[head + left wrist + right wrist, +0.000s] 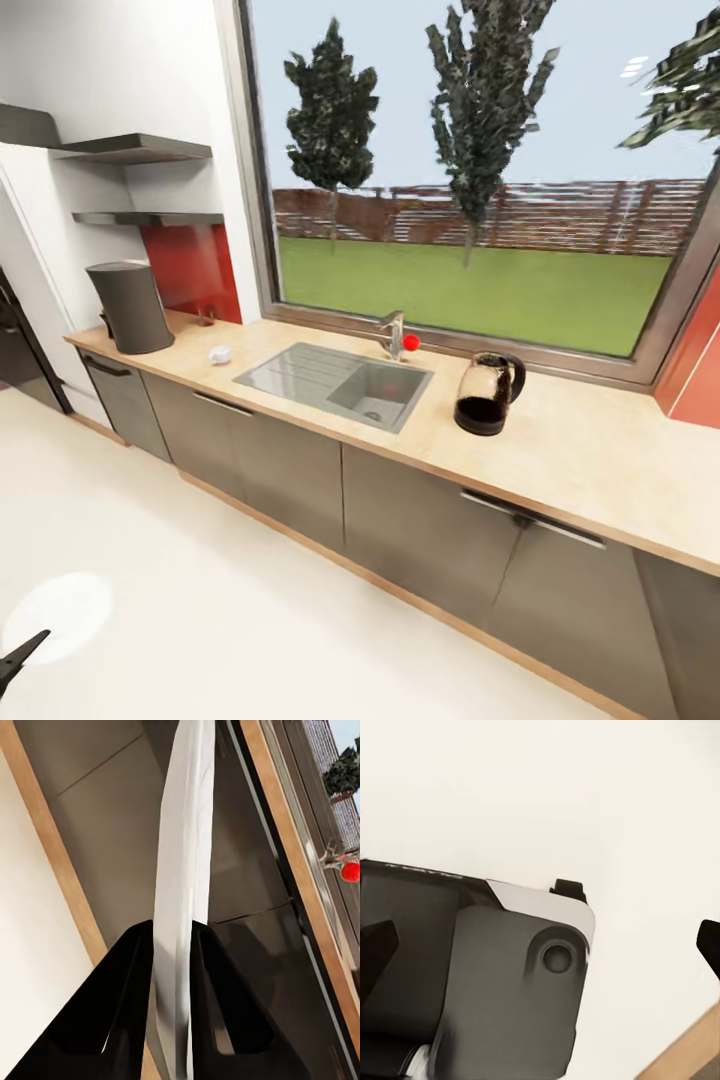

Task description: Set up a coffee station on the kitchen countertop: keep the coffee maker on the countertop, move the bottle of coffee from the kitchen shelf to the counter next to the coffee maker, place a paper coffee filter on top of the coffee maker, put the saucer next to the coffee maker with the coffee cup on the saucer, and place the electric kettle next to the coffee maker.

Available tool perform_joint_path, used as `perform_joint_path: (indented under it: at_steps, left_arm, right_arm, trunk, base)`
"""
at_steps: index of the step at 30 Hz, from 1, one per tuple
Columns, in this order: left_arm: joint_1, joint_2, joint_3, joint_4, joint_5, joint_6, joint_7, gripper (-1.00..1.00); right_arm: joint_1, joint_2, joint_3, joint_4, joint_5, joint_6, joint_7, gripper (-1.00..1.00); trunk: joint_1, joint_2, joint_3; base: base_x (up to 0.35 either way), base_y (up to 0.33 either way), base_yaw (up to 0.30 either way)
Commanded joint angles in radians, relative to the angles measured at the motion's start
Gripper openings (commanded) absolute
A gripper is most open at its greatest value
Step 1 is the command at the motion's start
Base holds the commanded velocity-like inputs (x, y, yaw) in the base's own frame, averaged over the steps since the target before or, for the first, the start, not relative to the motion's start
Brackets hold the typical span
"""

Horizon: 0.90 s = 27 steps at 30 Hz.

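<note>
The dark-grey coffee maker (130,305) stands at the left end of the wood-grain kitchen countertop (590,450). The glass electric kettle (487,393) stands right of the sink. A small white item (219,354) lies between coffee maker and sink; I cannot tell whether it is the cup or the filter. My left gripper (172,934) is shut on the white saucer (184,870), held edge-on; the saucer (60,615) also shows low over the floor. My right gripper (540,941) is open, its fingertips far apart above the robot's base. The kitchen shelf (150,217) looks bare.
An inset steel sink (335,382) with a tap (395,335) and a red knob sits mid-counter. Dark grey cabinet fronts (420,530) run below. A big window backs the counter. A tiny dark item (207,318) stands by the red panel. White floor (200,600) stretches in front.
</note>
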Motion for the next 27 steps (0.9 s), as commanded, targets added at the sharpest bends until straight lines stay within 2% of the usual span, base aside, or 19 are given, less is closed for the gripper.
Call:
perform_joint_path:
  at_steps: [1,18,27]
  left_arm:
    - [-0.001,0.0,0.002,0.001,0.003,0.007,0.0,-1.0]
    - [-0.001,-0.01,0.005,0.001,0.01,0.004,-0.002,-1.0]
    - [-0.001,-0.01,0.005,0.002,0.013,0.005,-0.002,-1.0]
  right_arm:
    - [-0.001,0.0,0.009,-0.001,-0.008,0.005,0.002,1.0]
    - [-0.001,0.0,0.009,-0.002,-0.011,0.004,0.001,1.0]
    - [-0.001,0.001,0.01,-0.002,-0.011,0.006,0.003,1.0]
  trunk:
    - [0.001,-0.002,-0.002]
    - [0.001,-0.002,-0.002]
    - [0.001,-0.002,-0.011]
  base:
    - [0.163,0.151,0.01]
    - [0.202,0.235,0.005]
    - [0.098,0.299,0.178]
